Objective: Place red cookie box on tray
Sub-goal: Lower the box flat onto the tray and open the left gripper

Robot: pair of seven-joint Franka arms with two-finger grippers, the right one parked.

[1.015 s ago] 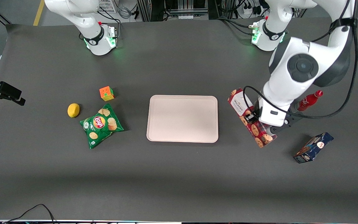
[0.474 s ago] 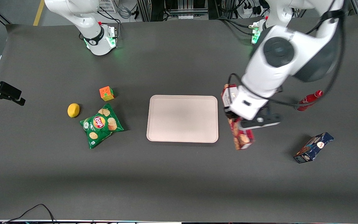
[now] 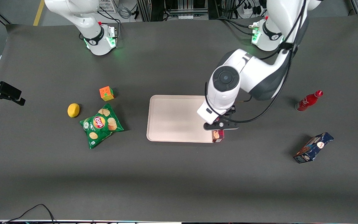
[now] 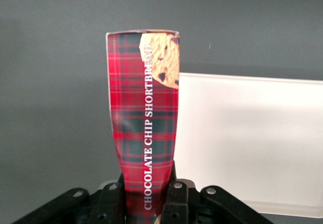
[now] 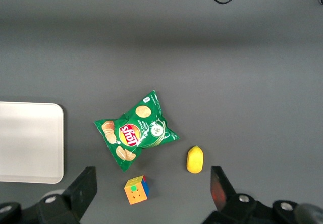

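My left gripper (image 3: 218, 127) is shut on the red cookie box (image 4: 144, 113), a long slim red plaid carton reading "CHOCOLATE CHIP SHORTBREAD". In the front view only the carton's end (image 3: 218, 136) shows below the wrist, over the tray's edge at its working-arm end. The pale pinkish-cream tray (image 3: 172, 118) lies flat at the table's middle. In the left wrist view the carton hangs above the dark table right beside the tray's edge (image 4: 252, 143), and the black fingers (image 4: 174, 199) clamp its near end on both sides. The arm hides most of the carton in the front view.
A small red bottle (image 3: 308, 100) and a dark blue snack box (image 3: 313, 147) lie toward the working arm's end. A green chip bag (image 3: 101, 125), a lemon (image 3: 73, 110) and a colour cube (image 3: 106, 93) lie toward the parked arm's end.
The left arm has carried the red cookie box sideways from beside the red bottle to the tray's working-arm edge. The carton has turned but still hangs about level under the wrist.
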